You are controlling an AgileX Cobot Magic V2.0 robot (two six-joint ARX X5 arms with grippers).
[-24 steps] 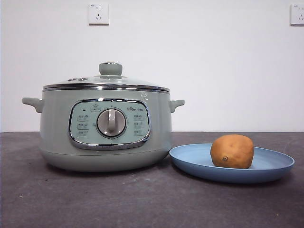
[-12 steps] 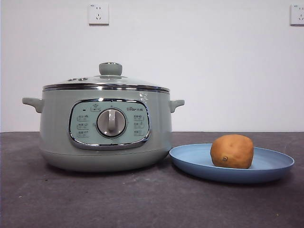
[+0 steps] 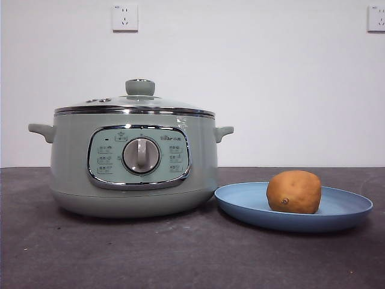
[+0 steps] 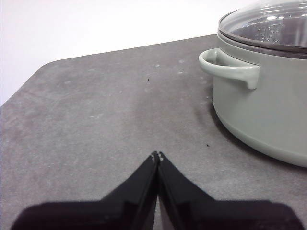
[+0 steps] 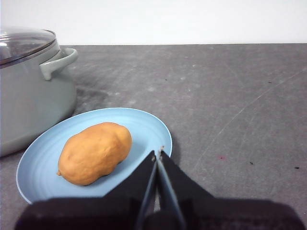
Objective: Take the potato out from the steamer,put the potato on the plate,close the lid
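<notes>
The sage-green steamer [image 3: 133, 162] stands on the table at the left of the front view. The glass lid [image 3: 135, 103] with its green knob sits closed on it. The orange-brown potato [image 3: 293, 191] lies on the blue plate [image 3: 252, 208] to the right of the steamer. My left gripper [image 4: 157, 155] is shut and empty, above the table beside the steamer's handle [image 4: 229, 69]. My right gripper [image 5: 158, 153] is shut and empty, just beside the plate [image 5: 144, 127] and the potato [image 5: 95, 152]. Neither arm shows in the front view.
Two wall sockets [image 3: 124, 17] are on the white wall behind. The dark grey table [image 3: 150, 253] stretches in front of the steamer and plate. The table's edge and corner show in the left wrist view [image 4: 29, 84].
</notes>
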